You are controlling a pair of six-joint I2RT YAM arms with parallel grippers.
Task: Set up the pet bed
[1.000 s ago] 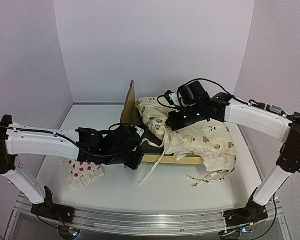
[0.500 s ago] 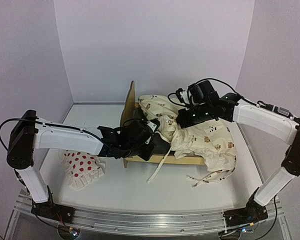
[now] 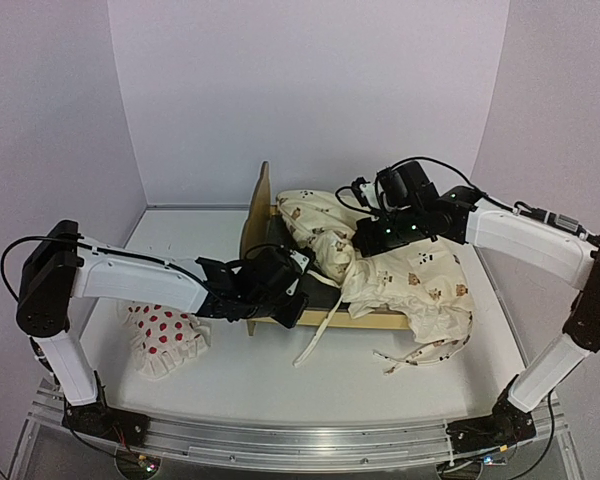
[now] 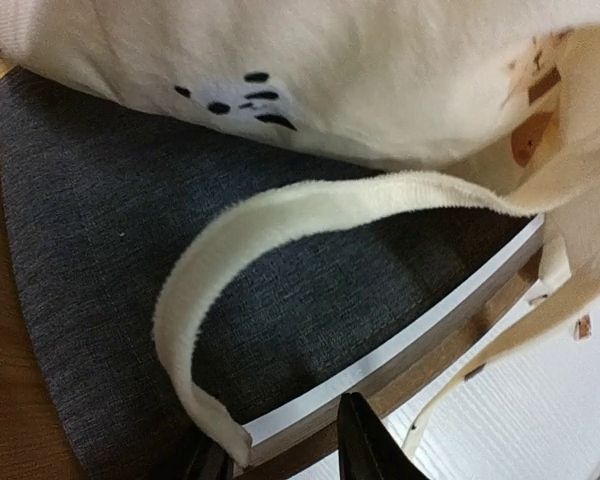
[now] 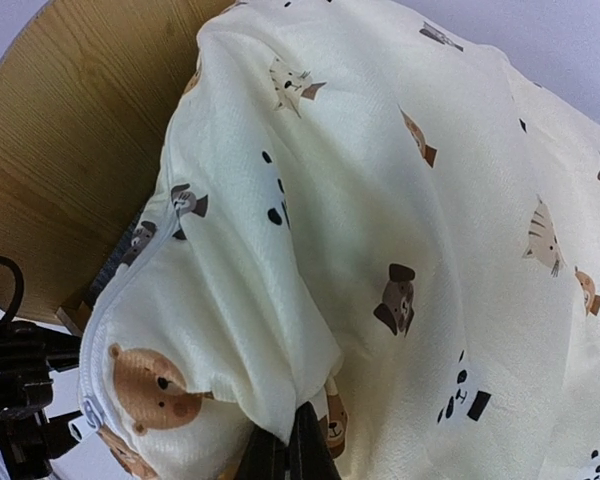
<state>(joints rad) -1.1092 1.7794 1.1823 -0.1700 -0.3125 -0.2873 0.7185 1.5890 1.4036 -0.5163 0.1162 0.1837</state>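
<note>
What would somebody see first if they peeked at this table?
A big cream quilt with little animal faces, heaped over the wooden pet bed in the middle of the table. The right end effector pinches a fold of it. A red-dotted pillow lies off at the near left.

The quilt (image 3: 412,275) is heaped over the back and right of the bed (image 3: 365,320), pinched up by the right end effector (image 5: 285,450), so only a strip of grey base (image 4: 90,230) beside the upright headboard (image 3: 256,210) lies bare, and a loop of tie (image 4: 280,215) arches across it. From the left the headboard and the left arm (image 3: 130,280) bar the way in, and the pillow (image 3: 165,340) fills the front-left of the surface (image 3: 310,395). The middle front of the surface lies open up to the ties trailing over the rail, as does the back-left corner behind the headboard.
</note>
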